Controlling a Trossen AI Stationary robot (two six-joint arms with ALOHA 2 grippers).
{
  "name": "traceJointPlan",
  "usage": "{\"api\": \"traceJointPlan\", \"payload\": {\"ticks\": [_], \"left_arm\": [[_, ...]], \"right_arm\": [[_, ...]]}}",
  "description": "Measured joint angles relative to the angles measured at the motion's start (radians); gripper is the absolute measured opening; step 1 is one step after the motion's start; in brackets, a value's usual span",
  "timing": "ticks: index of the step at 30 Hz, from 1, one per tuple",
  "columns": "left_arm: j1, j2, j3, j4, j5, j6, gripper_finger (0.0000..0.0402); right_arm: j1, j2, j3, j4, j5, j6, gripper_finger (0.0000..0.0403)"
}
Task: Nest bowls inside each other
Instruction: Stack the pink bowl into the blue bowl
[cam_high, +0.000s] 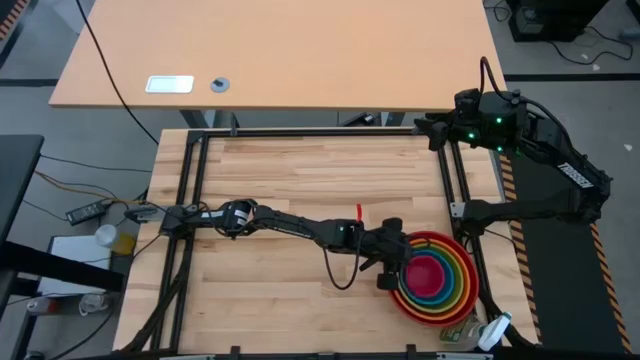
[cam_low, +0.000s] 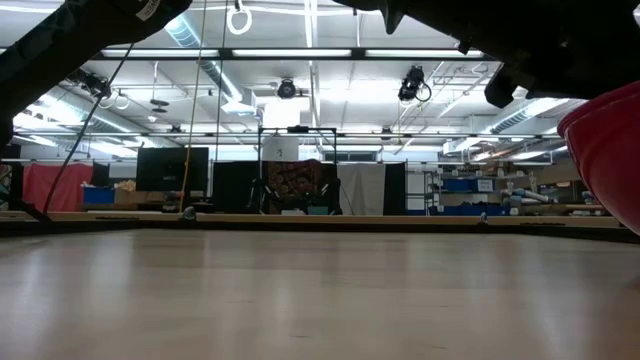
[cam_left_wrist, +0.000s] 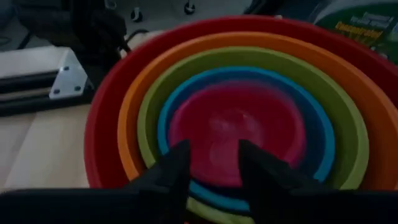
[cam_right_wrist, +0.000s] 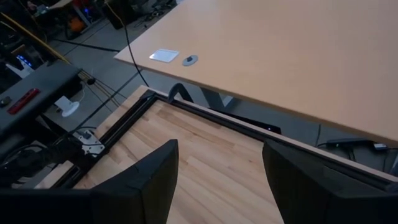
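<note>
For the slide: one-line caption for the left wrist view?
Left pincer, fingers apart, over the pink bowl nested inside blue, green, orange and red.

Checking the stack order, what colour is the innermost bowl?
Magenta pink; the innermost bowl shows best in the left wrist view.

A light wooden table (cam_high: 290, 180) (framed by black rails) carried the nested bowls (cam_high: 436, 277), red outermost, near its right front corner.

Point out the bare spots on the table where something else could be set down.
Bare wood lies between the left arm and the table's far edge, and on the near side left of the red bowl. The near right corner is crowded: nested bowls and the left gripper.
</note>
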Motion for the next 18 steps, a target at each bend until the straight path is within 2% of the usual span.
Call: {"api": "traceJointPlan", "payload": {"ticks": [5, 9, 13, 18], "left_arm": [[0.0, 0.0, 0.0, 0.029, 0.0, 0.002, 0.021], [0.0, -0.015, 0.0, -0.064, 0.0, -0.071, 0.0242], [0.007, -0.074, 0.001, -0.213, 0.0, -0.109, 0.0241], [0.016, -0.165, 0.002, -0.341, -0.016, -0.022, 0.0207]], "right_arm": [[0.0, 0.0, 0.0, 0.0, 0.01, -0.001, 0.0239], [0.0, -0.002, 0.0, -0.001, 0.01, 0.0, 0.0239], [0.002, -0.008, 0.0, -0.007, 0.003, -0.006, 0.0239], [0.031, -0.045, -0.048, -0.015, 0.026, -0.02, 0.0239]]}}
